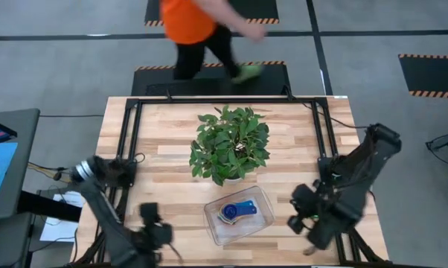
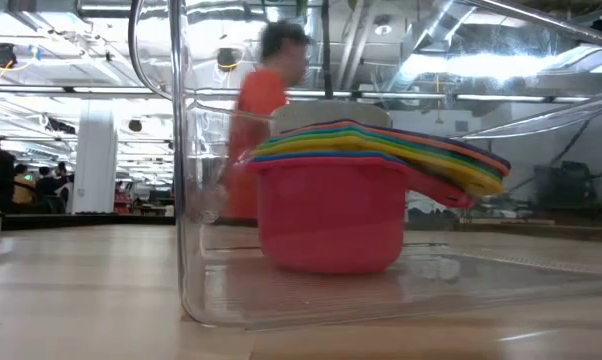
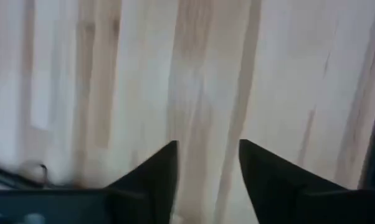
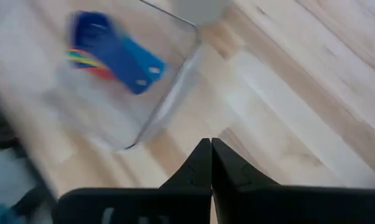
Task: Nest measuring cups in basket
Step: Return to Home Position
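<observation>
The nested measuring cups (image 1: pixel 237 211) are sitting together in the clear basket (image 1: pixel 244 231), so, with nothing seemingly left to carry, the left gripper (image 3: pixel 207 146) is hanging spread over bare table while the right gripper (image 4: pixel 211 142) is hovering pinched together beside it.

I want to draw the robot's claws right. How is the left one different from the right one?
The left gripper has its fingers apart, wood showing between them; the right gripper has them pressed together. The left gripper faces only bare table; the right gripper faces the basket holding the nested measuring cups. Both are dark, empty and outside the basket.
</observation>
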Robot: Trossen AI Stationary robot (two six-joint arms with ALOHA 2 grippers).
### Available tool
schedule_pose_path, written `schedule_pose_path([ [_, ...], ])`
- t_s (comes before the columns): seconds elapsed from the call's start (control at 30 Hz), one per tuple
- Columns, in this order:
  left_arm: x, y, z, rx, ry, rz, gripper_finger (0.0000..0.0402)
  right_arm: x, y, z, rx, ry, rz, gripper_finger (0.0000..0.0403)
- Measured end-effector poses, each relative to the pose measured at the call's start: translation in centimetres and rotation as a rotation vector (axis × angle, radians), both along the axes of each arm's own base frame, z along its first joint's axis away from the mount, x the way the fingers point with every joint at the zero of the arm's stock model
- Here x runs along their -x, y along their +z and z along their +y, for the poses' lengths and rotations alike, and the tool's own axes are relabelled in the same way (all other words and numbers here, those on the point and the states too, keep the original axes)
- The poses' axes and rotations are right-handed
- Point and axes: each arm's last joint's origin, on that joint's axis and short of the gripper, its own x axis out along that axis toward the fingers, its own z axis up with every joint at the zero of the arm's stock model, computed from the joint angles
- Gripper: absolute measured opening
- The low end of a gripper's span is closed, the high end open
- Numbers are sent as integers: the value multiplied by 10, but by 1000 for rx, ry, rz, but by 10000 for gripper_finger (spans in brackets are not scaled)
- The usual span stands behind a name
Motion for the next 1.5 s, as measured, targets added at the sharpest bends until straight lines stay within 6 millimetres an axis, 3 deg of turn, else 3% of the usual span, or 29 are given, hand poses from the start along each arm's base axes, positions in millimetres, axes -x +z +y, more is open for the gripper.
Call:
schedule_pose_path([
  [0.1, 34, 0, 19, 45, 76, -55, 130, -22, -20, -4, 40, -75, 74, 6],
  [0.23, 53, -3, 36, 132, 165, -172, 78, -43, -40, -16, 94, -195, 160, 11],
  [0.43, 62, -9, 47, 156, 120, -211, 7, -66, -70, -24, 108, -245, 305, 6],
  [0.67, 63, -9, 48, 116, 51, -185, 13, -94, -94, -16, 13, -219, 251, 12],
  [1.0, 66, -8, 55, 29, 15, -138, 1, -152, -88, 11, -141, -108, 64, 9],
  [1.23, 67, -8, 57, 6, 7, -126, 2, -195, -92, 44, -185, 5, 45, 7],
  [1.5, 68, -8, 58, -15, -26, -110, 2, -226, -89, 67, -205, 62, -5, 16],
])
